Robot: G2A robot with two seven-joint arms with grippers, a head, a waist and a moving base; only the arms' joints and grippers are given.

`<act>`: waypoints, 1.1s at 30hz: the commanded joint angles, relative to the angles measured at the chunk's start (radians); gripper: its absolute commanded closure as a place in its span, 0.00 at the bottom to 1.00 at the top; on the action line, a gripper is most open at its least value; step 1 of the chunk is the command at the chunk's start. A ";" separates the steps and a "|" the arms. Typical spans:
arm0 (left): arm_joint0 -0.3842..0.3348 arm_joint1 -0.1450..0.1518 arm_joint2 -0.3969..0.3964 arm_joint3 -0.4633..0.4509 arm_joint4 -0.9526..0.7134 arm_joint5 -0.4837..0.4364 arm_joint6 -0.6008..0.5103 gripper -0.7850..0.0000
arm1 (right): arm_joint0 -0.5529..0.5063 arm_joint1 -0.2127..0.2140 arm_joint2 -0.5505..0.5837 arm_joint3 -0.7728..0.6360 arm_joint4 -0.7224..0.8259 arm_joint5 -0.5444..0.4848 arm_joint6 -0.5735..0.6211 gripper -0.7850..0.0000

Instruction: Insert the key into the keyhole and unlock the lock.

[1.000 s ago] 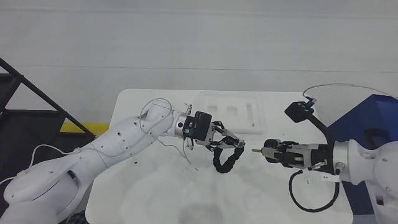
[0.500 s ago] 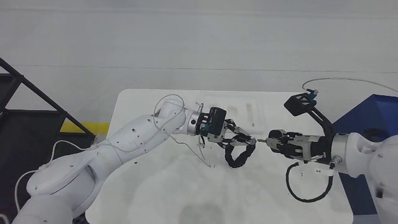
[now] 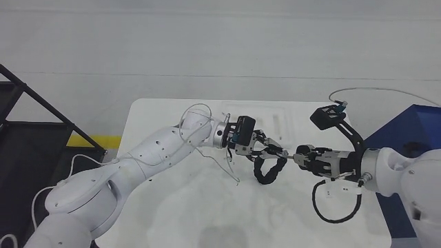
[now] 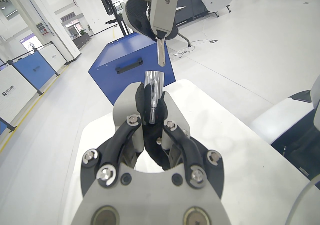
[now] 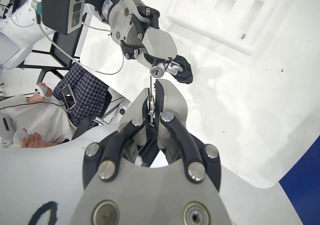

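Note:
My left gripper point(image 4: 152, 100) is shut on the lock, a chrome cylinder point(image 4: 154, 85) with a black cable loop point(image 3: 270, 171) hanging under it. It holds the lock above the middle of the white table point(image 3: 172, 207). The keyhole point(image 5: 157, 72) faces my right gripper point(image 5: 152, 90), which is shut on the key point(image 4: 161, 51). The key blade points at the cylinder's end face, its tip a short gap away. In the top view the left gripper point(image 3: 277, 155) and right gripper point(image 3: 301, 157) meet tip to tip.
A white foam tray point(image 3: 258, 125) with several recesses lies at the table's back. A blue cabinet point(image 3: 406, 134) stands off the table's right side. A black cable point(image 3: 334, 210) loops under the right arm.
The left arm has carried the lock to the right and the right arm has shifted the key toward the table's back and slightly right, closing the gap between key tip and keyhole.

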 commanded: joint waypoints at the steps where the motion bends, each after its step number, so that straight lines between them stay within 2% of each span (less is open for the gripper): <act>1: 0.001 -0.005 -0.004 0.008 0.006 0.000 0.006 1.00 | 0.001 0.006 -0.005 0.000 0.003 0.007 -0.006 1.00; 12: 0.011 -0.024 -0.021 0.026 0.029 -0.016 0.010 1.00 | 0.005 0.039 -0.020 0.000 0.008 0.039 -0.039 1.00; 33: 0.017 -0.028 -0.025 0.026 0.015 -0.039 -0.013 1.00 | 0.014 0.093 -0.052 0.000 0.023 0.087 -0.087 1.00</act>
